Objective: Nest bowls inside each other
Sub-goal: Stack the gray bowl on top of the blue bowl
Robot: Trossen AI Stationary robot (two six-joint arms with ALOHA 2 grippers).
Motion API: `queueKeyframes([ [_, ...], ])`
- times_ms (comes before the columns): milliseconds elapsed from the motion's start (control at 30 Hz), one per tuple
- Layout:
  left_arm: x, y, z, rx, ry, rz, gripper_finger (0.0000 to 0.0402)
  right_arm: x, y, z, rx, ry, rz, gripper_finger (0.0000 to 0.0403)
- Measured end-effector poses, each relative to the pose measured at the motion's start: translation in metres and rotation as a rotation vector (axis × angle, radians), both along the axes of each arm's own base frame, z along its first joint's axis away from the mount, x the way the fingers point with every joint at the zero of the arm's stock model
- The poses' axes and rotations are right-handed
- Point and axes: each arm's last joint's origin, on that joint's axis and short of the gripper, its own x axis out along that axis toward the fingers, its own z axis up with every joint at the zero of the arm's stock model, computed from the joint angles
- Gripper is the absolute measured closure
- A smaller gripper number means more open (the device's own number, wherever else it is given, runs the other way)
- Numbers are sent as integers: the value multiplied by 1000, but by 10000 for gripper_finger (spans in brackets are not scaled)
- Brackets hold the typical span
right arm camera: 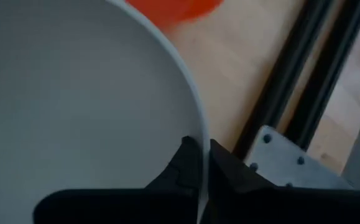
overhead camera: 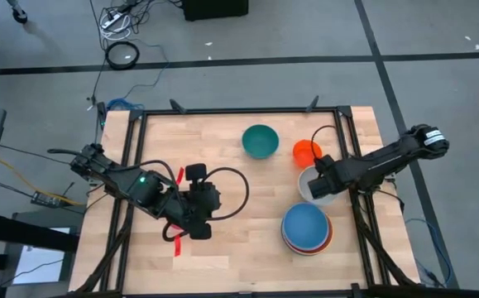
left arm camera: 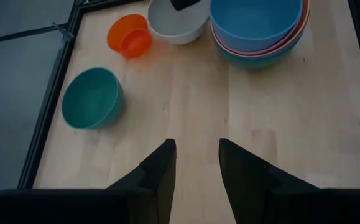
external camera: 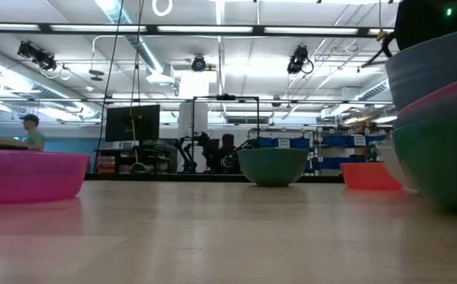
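Your white bowl (overhead camera: 314,185) sits mouth-up near the counter's (overhead camera: 247,248) right edge, round, so no long axis. Just beside it lie the small orange bowl (overhead camera: 306,151) and a stack topped by the blue bowl (overhead camera: 305,225); the teal bowl (overhead camera: 260,141) stands apart toward mid-counter, and the black frame rail (right arm camera: 304,74) runs close by. Your right hand (right arm camera: 198,163) is pinched shut on the white bowl's rim. Your left hand (left arm camera: 195,163) hangs over bare wood, fingers parted, holding nothing.
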Motion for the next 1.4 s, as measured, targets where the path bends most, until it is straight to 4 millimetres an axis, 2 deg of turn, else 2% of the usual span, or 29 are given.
queueKeyframes([
  [333, 0, 1, 0, 19, -10, 14, 270, -7, 2, 60, -158, -157, 15, 403],
  [433, 0, 1, 0, 21, -11, 15, 270, -4, 6, 76, -187, -237, 41, 403],
  [600, 0, 1, 0, 22, -8, 18, 270, 0, 16, 101, -206, -355, 107, 403],
  [767, -3, 3, -1, 39, 7, 51, 270, 2, 35, 121, -137, -490, 202, 403],
  [1000, -8, 7, -3, 85, 26, 114, 270, 9, 76, 123, 123, -599, 355, 403],
  [1233, -9, 9, -4, 135, 25, 139, 271, 12, 105, 107, 212, -514, 383, 399],
  [1400, -12, 11, -5, 133, 41, 167, 271, 17, 114, 97, 240, -437, 387, 346],
])
